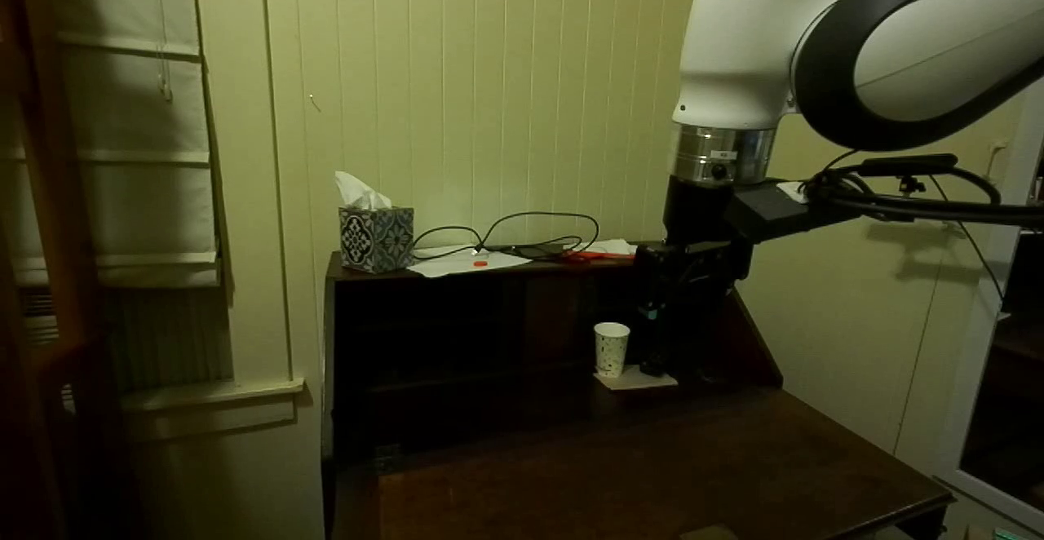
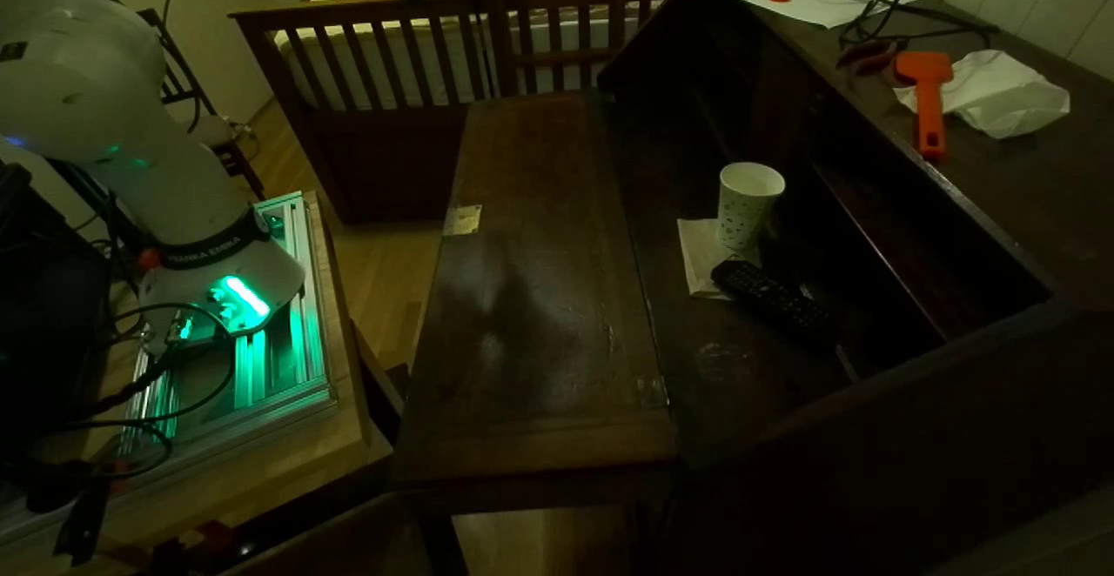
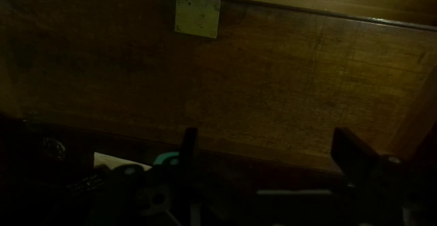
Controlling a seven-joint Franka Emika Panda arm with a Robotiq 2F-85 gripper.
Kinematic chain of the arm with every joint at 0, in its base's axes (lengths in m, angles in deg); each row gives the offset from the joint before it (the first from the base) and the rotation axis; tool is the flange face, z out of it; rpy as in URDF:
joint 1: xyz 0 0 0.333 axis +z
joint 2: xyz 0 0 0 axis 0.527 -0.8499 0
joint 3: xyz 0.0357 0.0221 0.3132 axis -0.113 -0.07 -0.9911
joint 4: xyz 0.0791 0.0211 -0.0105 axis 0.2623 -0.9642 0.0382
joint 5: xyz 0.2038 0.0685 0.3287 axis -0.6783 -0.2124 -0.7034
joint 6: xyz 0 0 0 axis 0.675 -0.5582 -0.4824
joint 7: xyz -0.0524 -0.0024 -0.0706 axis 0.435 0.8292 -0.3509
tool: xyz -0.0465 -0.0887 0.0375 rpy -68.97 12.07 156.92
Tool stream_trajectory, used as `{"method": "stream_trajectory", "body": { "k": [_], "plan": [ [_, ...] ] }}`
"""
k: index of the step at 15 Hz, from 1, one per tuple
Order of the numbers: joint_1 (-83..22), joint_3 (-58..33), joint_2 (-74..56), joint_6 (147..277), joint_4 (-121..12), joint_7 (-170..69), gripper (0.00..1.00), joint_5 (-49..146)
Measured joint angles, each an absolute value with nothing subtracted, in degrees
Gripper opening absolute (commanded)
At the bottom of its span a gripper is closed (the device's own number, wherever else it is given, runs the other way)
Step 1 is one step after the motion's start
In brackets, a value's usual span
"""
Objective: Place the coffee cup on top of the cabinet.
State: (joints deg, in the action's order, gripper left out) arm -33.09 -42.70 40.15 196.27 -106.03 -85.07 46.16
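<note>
In the recess of the large dark brown wooden cabinet (image 2: 1040,197), below its flat top, your small white paper cup with dark specks (image 2: 746,212) stands upright on a pale, flat paper napkin (image 2: 697,252) laid on the tabletop (image 2: 540,315). A long black remote control with buttons (image 2: 773,301) lies just beside the cup, one end over the napkin. Your end effector (image 3: 264,142) has its two dark fingers (image 3: 189,140) spread wide apart in the wrist view; in an exterior view it hangs beside the cup with a gap showing, but you cannot tell how near they are in depth. In the wrist view you see a square brass-coloured metal plate (image 3: 197,16) on the tabletop. On the cabinet's top you have a black-and-white patterned tissue box (image 1: 377,240) with tissue showing, loose black cables (image 1: 542,213), a flat white paper sheet (image 2: 814,6), and an orange-red plastic tool (image 2: 929,104) lying against a crumpled white sheet (image 2: 1005,99).
</note>
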Motion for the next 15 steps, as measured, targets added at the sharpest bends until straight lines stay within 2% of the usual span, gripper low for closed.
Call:
{"method": "stream_trajectory", "body": {
  "k": [8,15],
  "plan": [
    [-32.3,-41.7,40.1,196.3,-106.0,-84.8,1.0,46.2],
    [-30.9,-28.0,34.8,199.1,-105.1,-58.9,1.0,50.1]
  ]
}}
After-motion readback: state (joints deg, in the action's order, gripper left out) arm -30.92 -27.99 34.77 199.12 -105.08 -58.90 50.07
